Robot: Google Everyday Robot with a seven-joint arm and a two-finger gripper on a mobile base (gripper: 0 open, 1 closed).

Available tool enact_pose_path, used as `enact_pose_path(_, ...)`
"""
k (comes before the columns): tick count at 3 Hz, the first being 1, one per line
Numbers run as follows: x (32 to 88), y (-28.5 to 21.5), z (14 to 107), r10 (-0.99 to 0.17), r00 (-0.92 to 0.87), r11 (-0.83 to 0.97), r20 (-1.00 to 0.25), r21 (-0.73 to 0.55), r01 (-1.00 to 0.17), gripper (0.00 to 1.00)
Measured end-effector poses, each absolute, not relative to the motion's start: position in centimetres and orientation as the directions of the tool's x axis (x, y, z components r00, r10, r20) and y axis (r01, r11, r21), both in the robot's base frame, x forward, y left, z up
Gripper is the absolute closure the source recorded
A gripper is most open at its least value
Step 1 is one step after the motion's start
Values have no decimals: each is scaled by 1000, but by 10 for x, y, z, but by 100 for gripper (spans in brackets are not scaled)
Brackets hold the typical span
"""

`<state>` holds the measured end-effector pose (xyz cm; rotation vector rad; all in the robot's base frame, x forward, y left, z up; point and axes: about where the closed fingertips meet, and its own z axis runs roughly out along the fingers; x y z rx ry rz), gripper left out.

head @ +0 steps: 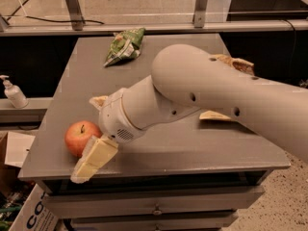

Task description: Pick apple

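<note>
The apple (78, 136), red-orange with a short dark stem, sits on the grey table (202, 150) near its front left corner. My gripper (87, 137) has reached it from the right and is open. One cream finger (95, 159) lies in front of the apple and covers its lower right side. The other finger (98, 101) shows just behind the apple, to its right. The apple rests on the table at the mouth of the fingers. The big white arm hides the middle of the table.
A green snack bag (125, 46) lies at the table's back left. A tan bag (236, 64) shows behind the arm at the right. A soap bottle (13, 93) stands on a ledge at the left. A cardboard box (33, 213) sits on the floor below.
</note>
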<state>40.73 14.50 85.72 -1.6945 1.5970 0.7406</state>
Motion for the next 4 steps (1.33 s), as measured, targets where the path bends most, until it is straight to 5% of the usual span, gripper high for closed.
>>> enact_pose_path(2,417,150,838,-616,68,-4,-785,-83,-997,0)
enact_pose_path(4,423,145,834,-613,60,12,-788,-85,-996,41)
